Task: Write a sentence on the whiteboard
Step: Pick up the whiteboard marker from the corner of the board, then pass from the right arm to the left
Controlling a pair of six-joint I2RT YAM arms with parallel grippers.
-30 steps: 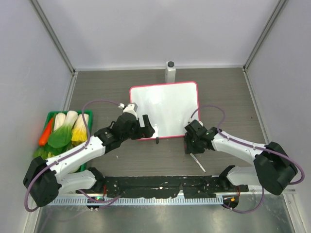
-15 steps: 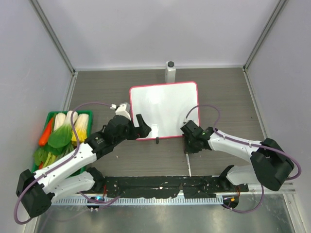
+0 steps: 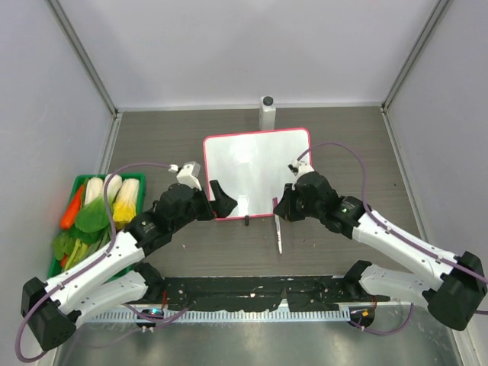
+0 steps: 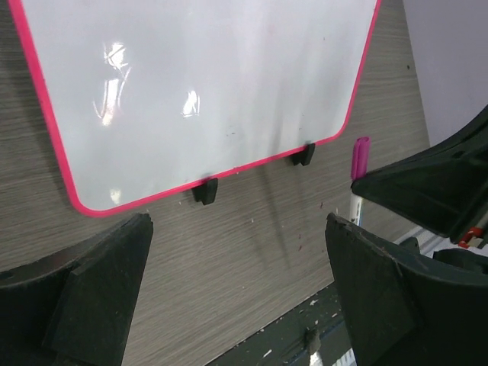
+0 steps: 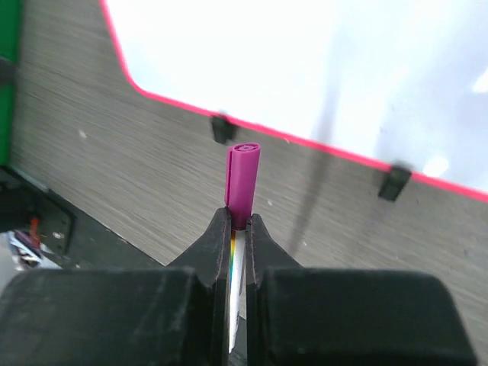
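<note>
- R gripper [image 5: 238,221] clamped on marker [image 3: 279,235], now lifted off table [image 3: 343,145]; it lay loose 1 s ago.
- L gripper [image 4: 236,221] wide open, empty, by whiteboard [image 3: 255,164].
- Whiteboard blank, cap [image 5: 242,179] on: writing can't start yet.

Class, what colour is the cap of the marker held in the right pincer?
The cap is magenta, clearest in the right wrist view.

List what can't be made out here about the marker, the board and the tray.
1. Barrel of the marker: in the right wrist view the right fingers clamp over it, so little beyond the purple cap shows.
2. Far edge of the whiteboard: cut off by the frame in both wrist views.
3. Its near left corner: in the top view the left fingers cover it.
4. Near end of the green tray: in the top view the left arm hides it.
</note>
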